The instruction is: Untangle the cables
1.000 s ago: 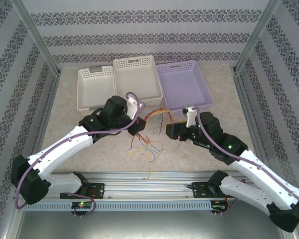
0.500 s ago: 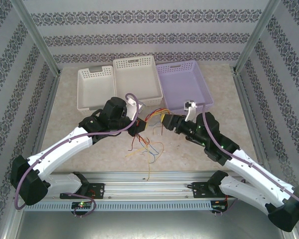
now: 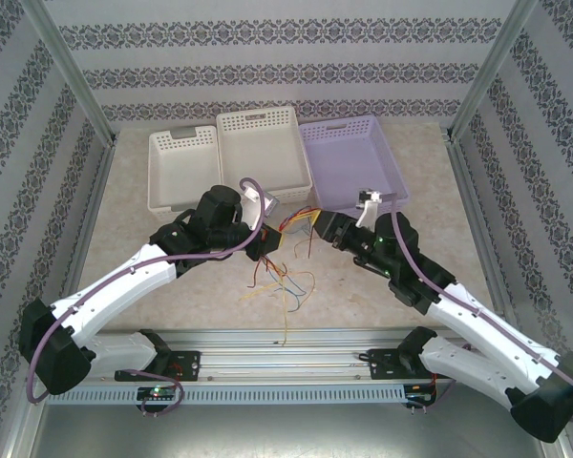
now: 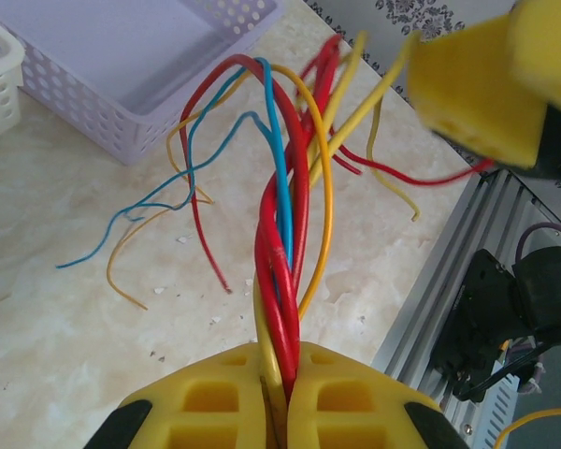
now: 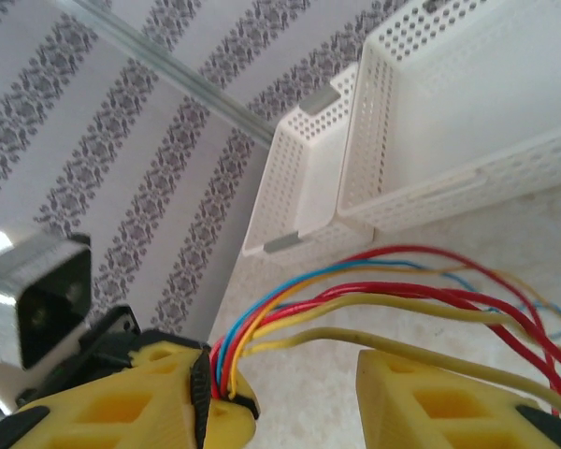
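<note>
Cables (image 4: 282, 234) held beside near corner of purple basket (image 3: 353, 162).
Pinched tight in closed left gripper (image 4: 279, 365), fanning red, yellow, blue toward basket; straddled by right gripper (image 5: 299, 393), jaws apart, strands running between.

Lab robot cell; aluminium posts (image 3: 73, 76), patterned panels (image 3: 286, 72) around the table (image 3: 119, 210); mounting rail (image 3: 286, 343) at its near edge.

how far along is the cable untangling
Done: little, no cable looks pulled free. In hand: the left jaws are shut on the cables, and the right jaws are open beside the loose strands. Left: red, yellow and blue are twisted into one bundle.
</note>
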Robot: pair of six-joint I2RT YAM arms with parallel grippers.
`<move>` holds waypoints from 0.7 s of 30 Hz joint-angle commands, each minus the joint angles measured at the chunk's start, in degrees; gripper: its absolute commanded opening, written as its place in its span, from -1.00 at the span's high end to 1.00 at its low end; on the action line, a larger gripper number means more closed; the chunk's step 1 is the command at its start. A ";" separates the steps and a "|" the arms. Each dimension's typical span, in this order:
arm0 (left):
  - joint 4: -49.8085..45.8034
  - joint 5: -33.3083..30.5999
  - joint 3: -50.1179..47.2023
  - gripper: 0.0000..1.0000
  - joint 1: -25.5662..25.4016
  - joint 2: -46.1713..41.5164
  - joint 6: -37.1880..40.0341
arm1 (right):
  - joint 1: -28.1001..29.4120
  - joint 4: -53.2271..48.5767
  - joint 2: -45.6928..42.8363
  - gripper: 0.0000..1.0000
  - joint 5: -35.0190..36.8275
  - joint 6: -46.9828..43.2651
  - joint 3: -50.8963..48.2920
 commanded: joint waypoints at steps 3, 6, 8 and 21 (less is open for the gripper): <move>2.59 2.44 -0.32 1.00 -0.79 -1.28 0.65 | -2.19 1.04 1.15 0.11 1.53 0.88 0.92; 2.81 2.63 -0.60 1.00 -0.87 -1.94 0.81 | -2.64 1.44 2.05 0.11 1.24 2.18 0.58; 3.20 3.38 -0.83 1.00 -1.09 -2.34 0.99 | -2.65 1.85 2.25 0.15 1.70 2.78 0.24; 2.26 -3.32 -1.21 1.00 -2.19 -4.38 2.02 | -2.19 -4.66 0.66 0.15 2.53 -2.97 0.99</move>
